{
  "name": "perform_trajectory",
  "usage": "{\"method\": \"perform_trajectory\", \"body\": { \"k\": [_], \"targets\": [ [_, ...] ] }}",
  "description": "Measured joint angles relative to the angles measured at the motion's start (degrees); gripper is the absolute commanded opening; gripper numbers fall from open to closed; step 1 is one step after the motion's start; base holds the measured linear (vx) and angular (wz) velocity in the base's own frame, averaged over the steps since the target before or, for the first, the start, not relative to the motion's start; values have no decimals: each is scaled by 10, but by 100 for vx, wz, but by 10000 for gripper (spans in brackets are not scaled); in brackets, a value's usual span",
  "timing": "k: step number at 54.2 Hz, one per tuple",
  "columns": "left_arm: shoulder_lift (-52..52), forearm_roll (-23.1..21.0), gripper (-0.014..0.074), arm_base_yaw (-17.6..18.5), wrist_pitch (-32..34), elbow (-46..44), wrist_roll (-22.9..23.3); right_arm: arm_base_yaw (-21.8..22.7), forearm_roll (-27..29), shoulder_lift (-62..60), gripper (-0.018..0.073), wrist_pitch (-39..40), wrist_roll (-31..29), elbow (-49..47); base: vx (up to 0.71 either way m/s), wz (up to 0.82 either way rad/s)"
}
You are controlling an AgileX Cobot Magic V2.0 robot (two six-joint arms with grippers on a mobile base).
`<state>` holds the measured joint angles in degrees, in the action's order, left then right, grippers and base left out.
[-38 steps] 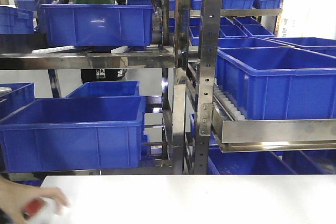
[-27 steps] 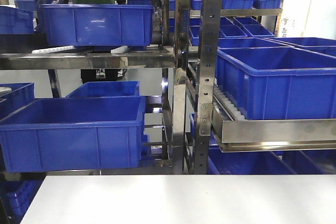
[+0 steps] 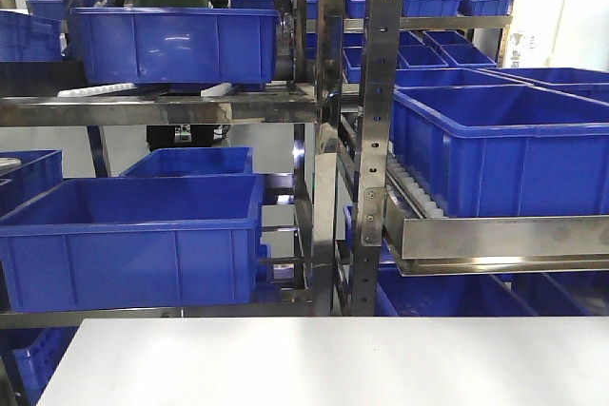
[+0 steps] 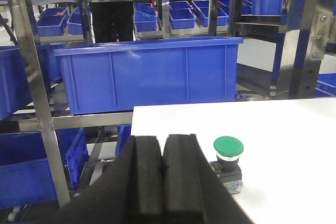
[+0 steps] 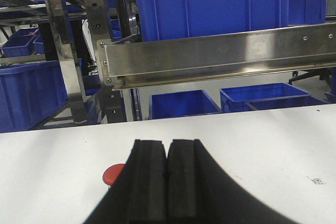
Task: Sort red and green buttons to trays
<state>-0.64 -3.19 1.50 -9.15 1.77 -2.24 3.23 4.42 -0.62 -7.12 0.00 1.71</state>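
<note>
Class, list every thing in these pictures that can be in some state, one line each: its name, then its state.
Left gripper: shut, holding nothing.
Right gripper: shut, holding nothing.
Green button: upright on the white table, beside the left gripper, not gripped.
Red button: on the table, partly hidden behind the right gripper.
Blue crate: open-topped, sitting on the metal rack.

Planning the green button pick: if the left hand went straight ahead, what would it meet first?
Probably nothing on the table: the green button sits right of the shut left hand; farther off stands a blue crate.
</note>
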Motion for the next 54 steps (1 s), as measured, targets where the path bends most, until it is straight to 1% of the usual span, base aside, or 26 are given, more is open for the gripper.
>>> {"method": "perform_trajectory", "body": {
  "k": [8,12,15,17,20,25,30,37,42,48,51,54],
  "targets": [
    [0,1,-6,0,6,0,0,0,0,0,-8,33,0,0,0,0],
    [0,1,-6,0,41,1,1,0,-2,0,-8,66,0,0,0,0],
    [0,-9,-6,0,79,-2,10,0,-7,0,-8,71,0,-8,0,0],
    [0,-23,-6,0,101,-11,22,0,-14,0,-8,71,-6,-22,0,0],
    [0,-51,-6,0,114,-39,46,0,-28,2,-8,71,-18,-56,0,0],
    [15,-62,-6,0,125,-94,51,0,-48,41,-8,81,-37,-141,0,0],
    [88,-65,-6,0,132,-165,40,0,-50,124,-8,91,-41,-219,0,0],
    [234,-66,-6,0,135,-250,22,0,-48,254,-8,95,-41,-294,0,0],
    [328,-66,-6,0,135,-290,16,0,-48,335,-8,96,-41,-318,0,0],
    [419,-66,4,0,135,-321,15,0,-48,411,2,98,-41,-322,0,0],
    [454,-64,21,0,135,-332,14,0,-48,434,20,98,-41,-322,0,0],
    [482,-52,47,0,135,-338,12,0,-48,452,49,98,-41,-322,0,0]
  ]
}}
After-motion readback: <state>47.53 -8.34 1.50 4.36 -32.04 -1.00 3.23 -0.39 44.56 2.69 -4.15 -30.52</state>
